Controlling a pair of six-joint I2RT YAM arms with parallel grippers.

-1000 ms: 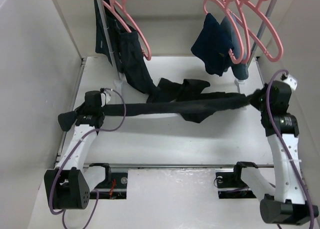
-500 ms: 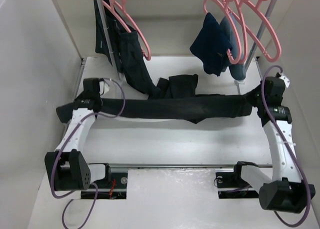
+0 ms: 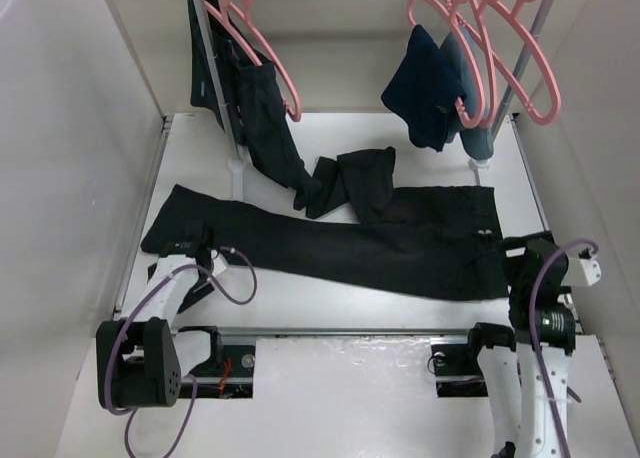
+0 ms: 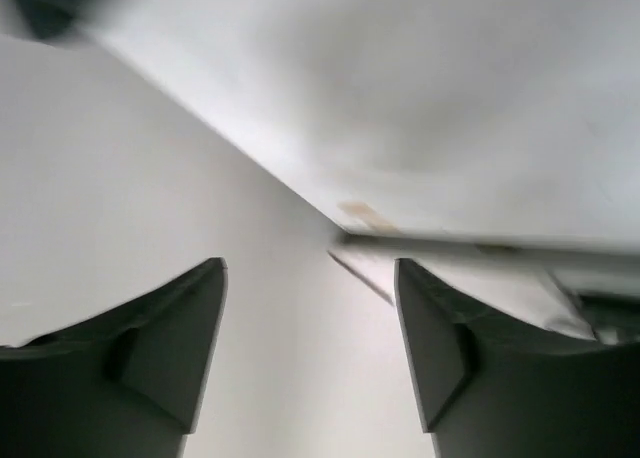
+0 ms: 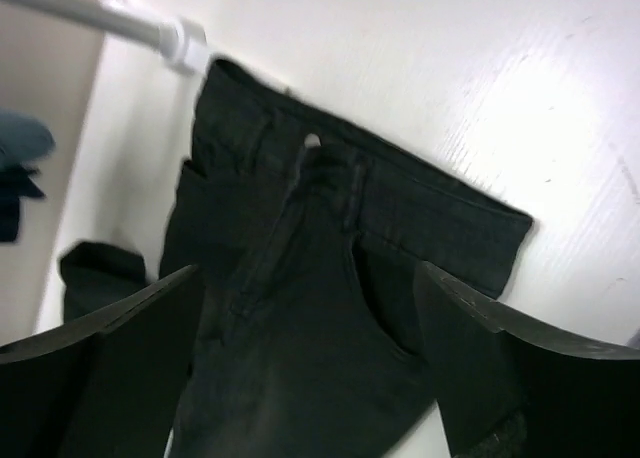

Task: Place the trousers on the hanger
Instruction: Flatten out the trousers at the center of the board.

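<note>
At the near edge of the bench (image 3: 330,303) both arms are folded low, close to their bases. The left tool (image 4: 308,278) stands at the near left, just beside the leg end of the trousers (image 3: 350,243). In its wrist view the two fingers (image 4: 180,348) are apart, and between them only white surface shows, so it has hold of nothing. The right tool (image 5: 308,278) stands at the near right, at the waist end. Its fingers are wide apart and it grips nothing. Under it lies the waistband (image 5: 420,193), flat on the bench, with the front seam and one pocket opening facing up.

The trousers lie spread out along the bench, from the left side to the right side. One leg points to the left and the waist is at the right. Neither tool touches them, as far as the top view shows.

At the back their other leg (image 3: 360,178) lies bent and crumpled on the bench. Another black garment hangs from a pink hanger (image 3: 283,78) at the far left. At the far right more pink hangers (image 3: 553,90) hang together. One of them carries a navy garment (image 3: 425,88).
</note>
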